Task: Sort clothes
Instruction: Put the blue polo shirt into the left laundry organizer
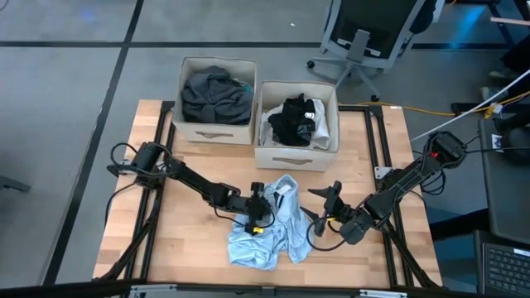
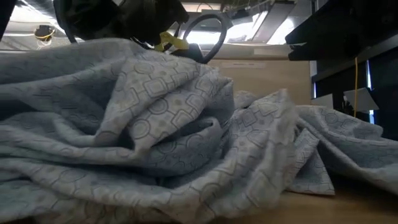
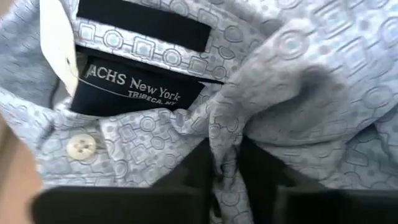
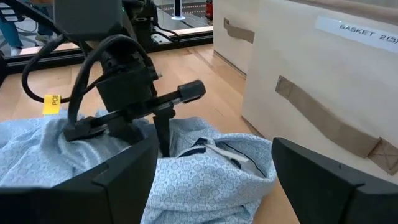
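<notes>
A pale blue-grey patterned shirt (image 1: 273, 225) lies crumpled on the table's middle, near the front edge; it fills the low view (image 2: 186, 137). Its collar with a dark label (image 3: 134, 87) shows in the left wrist view. My left gripper (image 1: 262, 212) is shut on the shirt near the collar; it also shows in the right wrist view (image 4: 134, 118). My right gripper (image 1: 323, 207) is open and empty just right of the shirt, its fingers spread toward the shirt's edge (image 4: 211, 168). My left gripper pinches a raised fold of the shirt (image 3: 225, 163) between its two fingers (image 3: 194, 171), close to the collar and label. The fingers come from above, pointing down. The shirt lies slack on the table around the hold.
Two beige fabric boxes stand at the table's far side: the left box (image 1: 217, 128) holds dark grey clothes (image 1: 215, 93), the right box (image 1: 294, 157) holds black and white clothes (image 1: 296, 118). The right box's front (image 4: 323, 93) is close to my right gripper. An office chair (image 1: 364, 33) stands beyond the table.
</notes>
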`<state>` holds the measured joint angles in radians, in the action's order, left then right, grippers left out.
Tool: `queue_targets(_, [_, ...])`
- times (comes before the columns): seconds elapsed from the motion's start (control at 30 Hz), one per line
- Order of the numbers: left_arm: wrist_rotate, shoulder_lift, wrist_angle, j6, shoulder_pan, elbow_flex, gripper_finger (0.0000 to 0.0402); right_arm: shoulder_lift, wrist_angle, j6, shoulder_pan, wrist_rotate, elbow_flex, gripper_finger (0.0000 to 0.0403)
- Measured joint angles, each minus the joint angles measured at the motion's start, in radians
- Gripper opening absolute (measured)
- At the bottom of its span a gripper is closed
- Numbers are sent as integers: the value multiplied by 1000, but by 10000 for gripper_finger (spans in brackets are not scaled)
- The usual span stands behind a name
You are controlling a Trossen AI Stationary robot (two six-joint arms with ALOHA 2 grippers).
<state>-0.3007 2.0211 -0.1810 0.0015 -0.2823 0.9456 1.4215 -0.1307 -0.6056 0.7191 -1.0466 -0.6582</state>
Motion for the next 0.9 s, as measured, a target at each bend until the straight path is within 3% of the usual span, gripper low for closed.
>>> queue_targets(0.07, [-40,1,1,34,-2,0,27,5,1,0,-4,0,0,316])
queue_targets(0.13, [-93,3,6,46,-3,-1,12,5,0,0,-8,7,0,316])
queue_targets(0.3, [-271,5,35,85,-22,-4,9,5,0,0,-15,18,0,316])
queue_targets(0.6, [-387,-63,78,141,-79,-13,4,5,0,0,-14,19,0,316])
queue_targets(0.9, [-629,-212,137,267,-149,-15,3,5,-2,0,-14,19,0,316])
